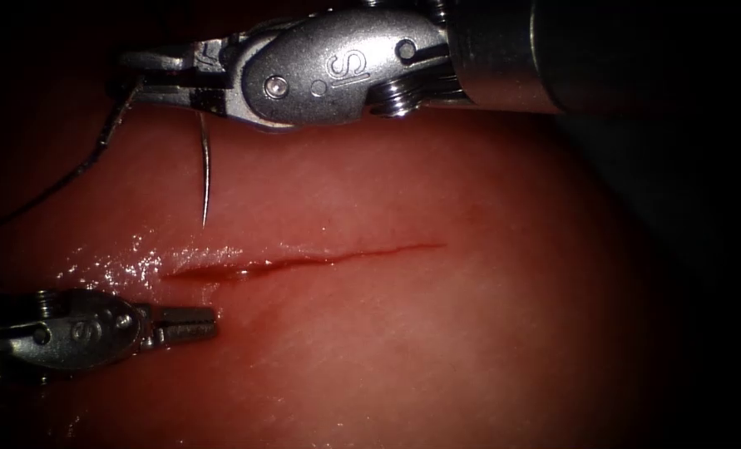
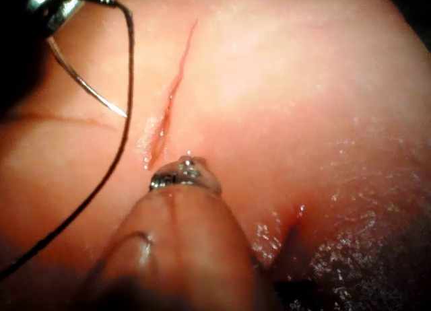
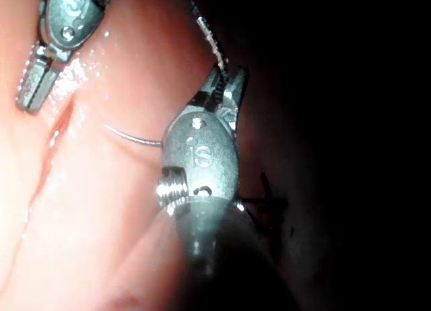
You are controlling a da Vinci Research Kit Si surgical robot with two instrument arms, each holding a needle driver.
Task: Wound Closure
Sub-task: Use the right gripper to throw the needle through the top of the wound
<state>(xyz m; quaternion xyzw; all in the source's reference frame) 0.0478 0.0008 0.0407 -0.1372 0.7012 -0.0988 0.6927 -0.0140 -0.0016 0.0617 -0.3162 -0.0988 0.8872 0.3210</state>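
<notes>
The tissue point(image 1: 437, 333) lay as a smooth, rounded pink mound, and past its far edge the surroundings were dark. The cut point(image 1: 303, 259) ran across it as a thin red line, widening a little toward its left end. Just beyond that left end, a patch of wet glints point(image 1: 129, 264) shone on the surface, and red fluid point(image 1: 220, 273) lined the gape of the cut.

The right tool point(image 1: 150, 79) reached in above the cut, on its far side, with its jaws pressed together on the needle point(image 1: 205, 170). It gripped the needle near the thread end, so the curve hung down from the jaws with its tip pointing toward the cut, stopping short of it, free of the tissue. The thread point(image 1: 96, 154) trailed from the jaws away to the left of the cut, over the surface into the dark.

The left tool point(image 1: 189, 324) sat on the near side of the cut, close beneath its left end, jaws pressed together and holding nothing. In the left wrist view its tip point(image 2: 183, 175) rested just beside the end of the cut point(image 2: 168, 112), with the needle point(image 2: 84, 85) and the thread point(image 2: 124, 102) off to the cut's other side.
</notes>
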